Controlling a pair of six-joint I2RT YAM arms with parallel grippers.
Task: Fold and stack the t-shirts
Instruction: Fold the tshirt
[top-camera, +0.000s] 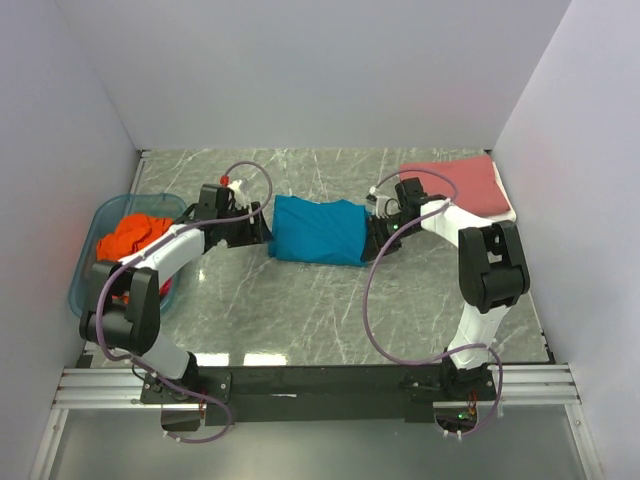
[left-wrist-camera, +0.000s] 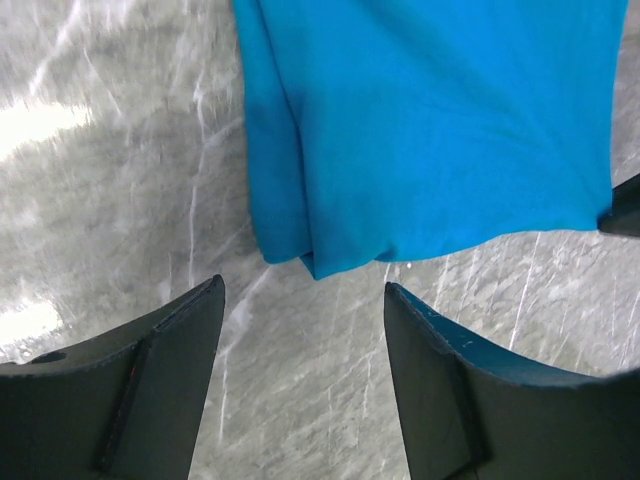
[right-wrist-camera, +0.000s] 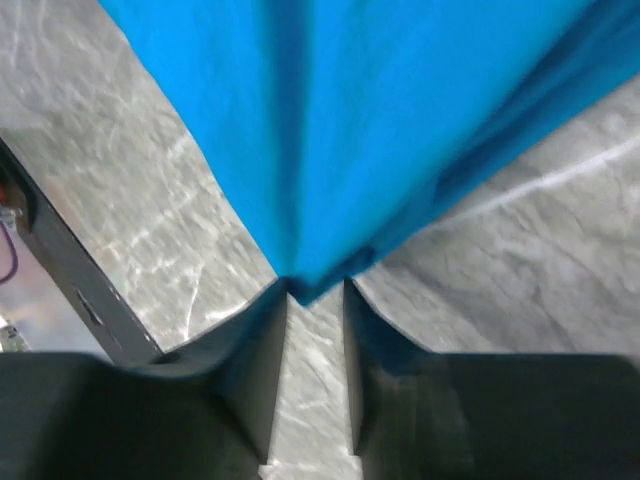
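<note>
Grey marble counter (left-wrist-camera: 110, 150) all round: left fingers (left-wrist-camera: 150, 390) spread wide, gripping nothing, teal t-shirt (left-wrist-camera: 440, 130) lying folded just ahead of their tips. And the right fingers (right-wrist-camera: 250, 370): barely parted, the shirt's corner right at their tips.

Teal blue folded cloth t-shirt (top-camera: 318, 231) flat on grey marbled tabletop (top-camera: 300, 300), between the tools: left gripper (top-camera: 262, 230) at one short edge, right gripper (top-camera: 377, 235) at the opposite edge. Folded dusty red t-shirt (top-camera: 462, 183) just beyond right gripper. Crumpled bright orange t-shirt (top-camera: 130, 237) in translucent blue plastic tub (top-camera: 100, 215), behind left gripper, alongside its arm.
</note>
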